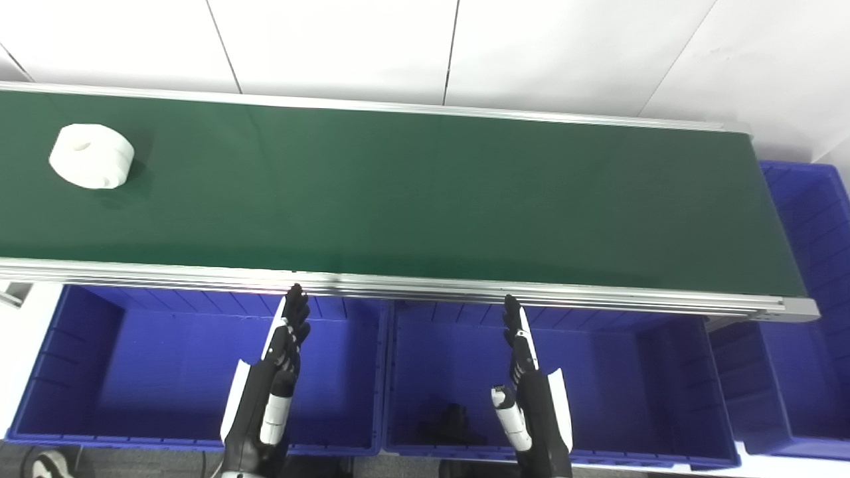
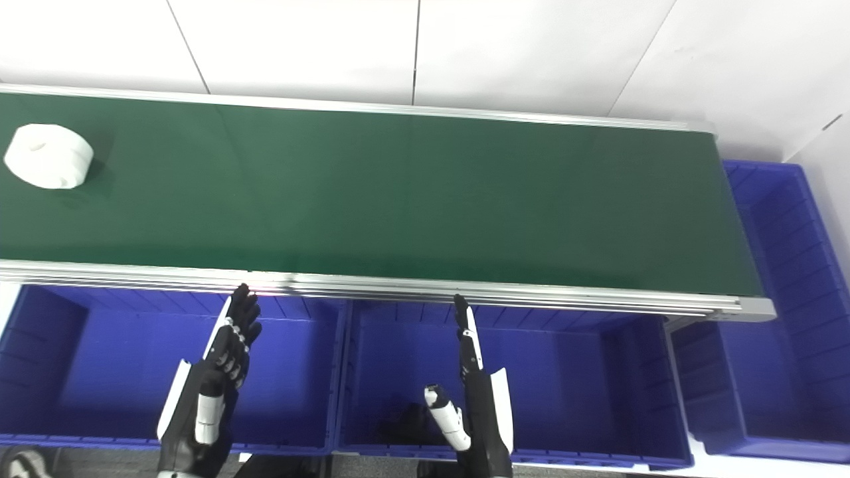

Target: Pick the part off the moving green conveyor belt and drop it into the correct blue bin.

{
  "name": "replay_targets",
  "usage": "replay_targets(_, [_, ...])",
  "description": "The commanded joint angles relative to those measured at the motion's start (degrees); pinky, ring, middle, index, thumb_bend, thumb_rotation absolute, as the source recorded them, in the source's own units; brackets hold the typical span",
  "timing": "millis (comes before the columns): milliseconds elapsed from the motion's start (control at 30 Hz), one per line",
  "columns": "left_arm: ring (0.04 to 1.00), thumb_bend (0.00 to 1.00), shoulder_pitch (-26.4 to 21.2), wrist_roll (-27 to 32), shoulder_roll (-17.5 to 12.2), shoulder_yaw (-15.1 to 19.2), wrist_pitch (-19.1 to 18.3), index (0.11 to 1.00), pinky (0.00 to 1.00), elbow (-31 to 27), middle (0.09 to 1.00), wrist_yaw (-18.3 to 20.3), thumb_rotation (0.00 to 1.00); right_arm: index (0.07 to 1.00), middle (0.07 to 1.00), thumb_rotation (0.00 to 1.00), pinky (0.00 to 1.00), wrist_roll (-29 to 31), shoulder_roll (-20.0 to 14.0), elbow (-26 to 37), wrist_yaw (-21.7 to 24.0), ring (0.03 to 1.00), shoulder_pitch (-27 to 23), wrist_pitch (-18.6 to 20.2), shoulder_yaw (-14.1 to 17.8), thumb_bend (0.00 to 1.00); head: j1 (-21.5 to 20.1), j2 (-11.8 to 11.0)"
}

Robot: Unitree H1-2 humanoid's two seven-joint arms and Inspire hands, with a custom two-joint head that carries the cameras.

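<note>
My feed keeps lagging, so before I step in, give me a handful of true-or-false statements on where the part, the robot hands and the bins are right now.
1. The white part lies on the far left of the green belt. True.
2. The left robot hand is shut on the part. False: it is open and holds nothing, hovering above a blue bin near the belt's front rail.
3. The right robot hand is open with its fingers stretched toward the belt. True.
4. The part already sits in a bin. False: it is on the belt.
5. A further blue bin stands at the belt's right end. True.
</note>
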State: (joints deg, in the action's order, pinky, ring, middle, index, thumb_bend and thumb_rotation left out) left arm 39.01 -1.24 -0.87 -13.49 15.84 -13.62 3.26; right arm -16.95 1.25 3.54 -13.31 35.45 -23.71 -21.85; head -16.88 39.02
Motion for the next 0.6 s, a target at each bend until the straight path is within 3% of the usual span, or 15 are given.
replay_targets(0, [1.000,0.83,-0.3,0.4,0.1,0.0,2.8,1.000,1.00,-0.1,1.000,0.2,1.00,1.000,1.000,1.00,1.00,-0.2,2.2,-0.9,-0.7,1.000,-0.2,-3.2,-2.5,0.82,0.6,-0.8])
replay_targets(367, [1.000,0.76,-0.2,-1.3,1.0,-0.9,5.4,1.000,1.00,2.1,1.000,-0.2,1.00,1.000,1.000,1.00,1.00,1.2,-0.2,-2.3,-1.2,1.000,-0.8,-3.2,-2.6,0.84,8.2,-4.4])
replay_targets(567, [1.000,0.76,-0.7,-2.6,0.7,-0.8,6.5,1.000,1.00,3.7,1.000,-0.4,1.00,1.000,1.000,1.00,1.00,1.9,-0.9,-3.4,-2.2,1.000,-1.6,-3.2,-3.5,0.83,9.2,-6.1])
